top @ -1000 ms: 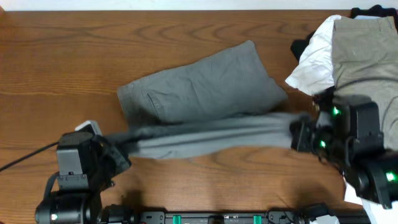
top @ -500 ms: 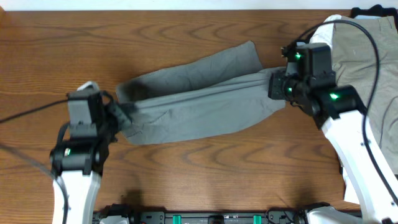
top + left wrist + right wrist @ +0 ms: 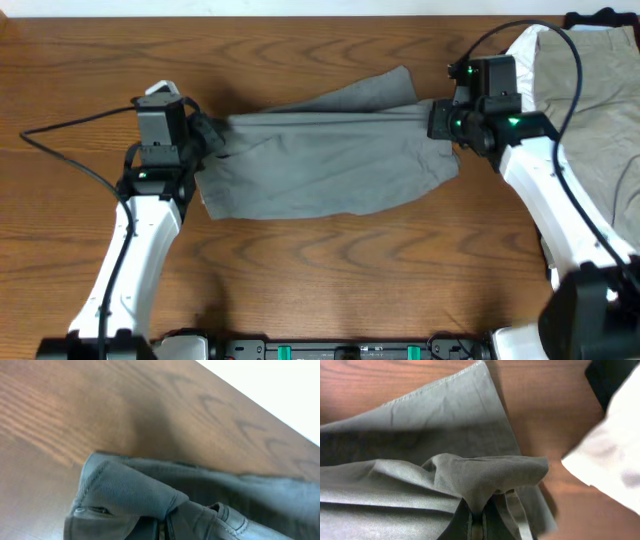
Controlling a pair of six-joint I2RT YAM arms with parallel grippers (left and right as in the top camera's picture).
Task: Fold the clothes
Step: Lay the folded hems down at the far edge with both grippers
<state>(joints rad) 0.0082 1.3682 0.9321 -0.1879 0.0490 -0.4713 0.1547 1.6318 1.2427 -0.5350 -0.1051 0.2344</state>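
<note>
1. At the left, the left gripper (image 3: 205, 140) has its jaws pinching a bunched corner of the grey trousers (image 3: 320, 165). The left wrist view shows cloth puckered around the fingertips well above the bench (image 3: 300, 280). The bite looks shallow, so a sideways tug could pull the fabric free and drop that end.
2. In the middle, the grey trousers lie across the bench as a doubled band. The upper layer is stretched between the two arms, and the lower layer shows past it at the far right corner. If the layers are released out of line, the fold would likely set crooked.
3. Further right, the right gripper (image 3: 440, 122) has its jaws clamped on a ridge of the same cloth. Uneven lowering of the two arms could twist the band or leave a wrinkle trapped.
4. At the far right, the white piece (image 3: 520, 50), the olive-beige trousers (image 3: 590, 90) and the black piece (image 3: 600, 18) sit heaped near the right arm. A wide retreat could snag them and drag them onto the fold.
</note>
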